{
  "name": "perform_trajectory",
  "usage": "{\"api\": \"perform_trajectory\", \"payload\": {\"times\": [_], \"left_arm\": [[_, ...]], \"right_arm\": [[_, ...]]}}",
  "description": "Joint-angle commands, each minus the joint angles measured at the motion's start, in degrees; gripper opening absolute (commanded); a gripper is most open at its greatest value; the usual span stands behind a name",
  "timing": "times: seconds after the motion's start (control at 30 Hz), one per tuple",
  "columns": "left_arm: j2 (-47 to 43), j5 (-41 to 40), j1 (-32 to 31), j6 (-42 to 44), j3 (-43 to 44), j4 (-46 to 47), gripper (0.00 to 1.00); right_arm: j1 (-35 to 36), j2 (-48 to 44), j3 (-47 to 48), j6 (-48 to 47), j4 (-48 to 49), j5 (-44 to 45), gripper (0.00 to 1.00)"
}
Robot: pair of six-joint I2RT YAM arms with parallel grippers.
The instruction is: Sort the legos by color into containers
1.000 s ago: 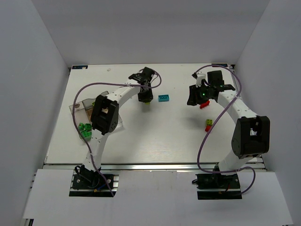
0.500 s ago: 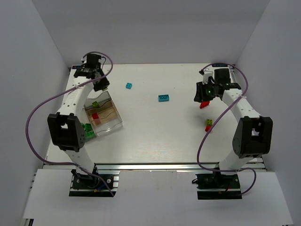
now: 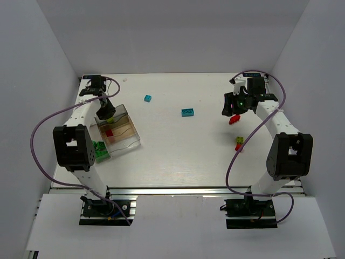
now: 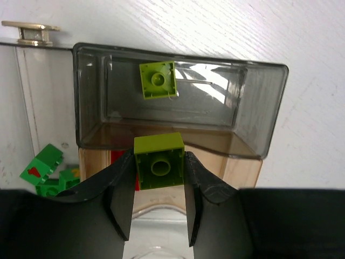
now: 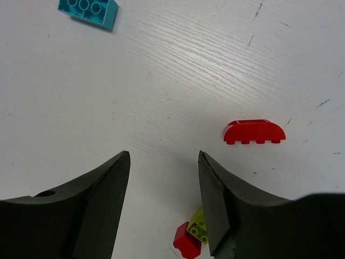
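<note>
My left gripper point(image 4: 158, 186) is shut on a lime green brick point(image 4: 158, 167) and holds it over the clear divided tray point(image 4: 269, 108), at the edge of its far compartment. Another lime brick point(image 4: 158, 80) lies in that compartment. In the top view the left gripper point(image 3: 106, 110) is over the tray point(image 3: 129, 141) at the left, and a red brick point(image 3: 108, 132) lies in a middle compartment. My right gripper point(image 5: 163, 156) is open and empty above the table, left of a curved red brick point(image 5: 254, 131). A red-and-lime stack point(image 5: 193, 237) lies below it.
A larger cyan brick point(image 3: 187, 112) and a small cyan brick point(image 3: 147, 98) lie mid-table. Dark green bricks point(image 3: 98, 151) sit beside the tray's near left, by the left arm's link. The larger cyan brick also shows in the right wrist view point(image 5: 89, 9). White walls enclose the table.
My left arm swung from the table's middle to the far left, then came over the tray with the lime brick. The right gripper shifted slightly.
</note>
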Motion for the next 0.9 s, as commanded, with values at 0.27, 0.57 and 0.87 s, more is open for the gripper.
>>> {"api": "perform_trajectory", "payload": {"times": [0.27,0.57,0.87], "left_arm": [[5.01,1.64,1.58,0.41,5.25,2.86,0.67],[-1.39,5.50,1.58,-0.12,3.58,4.26,0.65],[-20.38,26.47,0.26,-4.33,-14.42,19.02,0.69]], "right_arm": [[-1.31,-0.50,2.08,-2.64,-2.22,-0.27,0.64],[-4.46,-3.31,0.85,-5.46,-10.56,1.04,0.64],[-6.85,-5.42,-2.66,-1.51,-18.32,11.40,0.59]]}}
